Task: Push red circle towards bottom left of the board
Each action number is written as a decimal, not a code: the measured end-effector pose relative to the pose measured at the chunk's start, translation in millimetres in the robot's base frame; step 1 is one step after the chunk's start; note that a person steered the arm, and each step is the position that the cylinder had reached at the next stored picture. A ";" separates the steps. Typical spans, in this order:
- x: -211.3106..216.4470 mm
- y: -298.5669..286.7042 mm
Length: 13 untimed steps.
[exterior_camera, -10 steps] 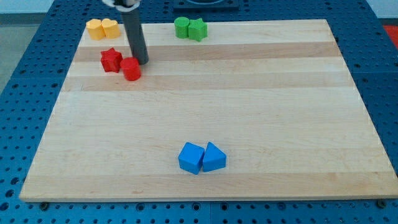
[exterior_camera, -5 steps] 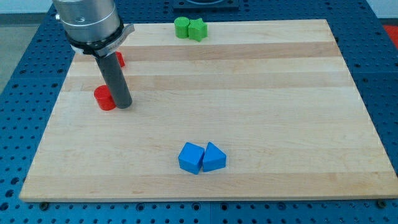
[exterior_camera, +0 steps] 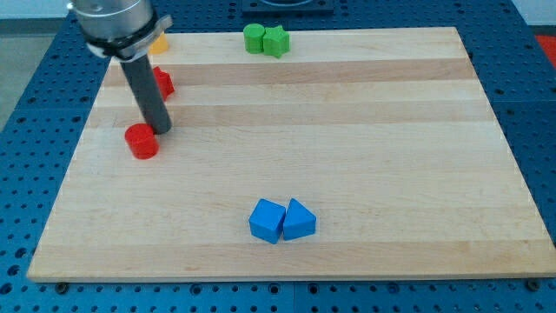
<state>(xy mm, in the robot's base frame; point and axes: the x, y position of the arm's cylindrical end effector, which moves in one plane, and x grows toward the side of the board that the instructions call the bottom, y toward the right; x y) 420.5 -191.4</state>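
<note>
The red circle is a small, round, bright red block, short like a fat coin. It sits on the wooden board, near the board's left edge and a bit above the middle of that edge. It lies flat and nothing rests on it.

Everything else can be placed from the red circle. Just above it and a little to the view's right is another red block. The dark rod hides part of that block, so its shape cannot be made out. Farther up, at the top left corner of the board, a bit of a yellow block peeks out from behind the arm. Its shape cannot be made out either. Far up and to the view's right of the red circle, at the top edge, two green blocks sit touching each other. Well down and to the view's right of the red circle, two blue blocks sit side by side and touching: a blue cube and a blue triangle.

The board between the red circle and the bottom left corner holds no blocks.

The arm has no claw, so nothing is spread or pinched. It ends in the rod, and its tip is down on the board, right at the upper right side of the red circle, touching it or almost touching it.
</note>
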 end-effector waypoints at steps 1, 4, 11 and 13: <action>33.9 -0.6; 20.8 -32.2; 104.2 -24.2; 124.1 18.9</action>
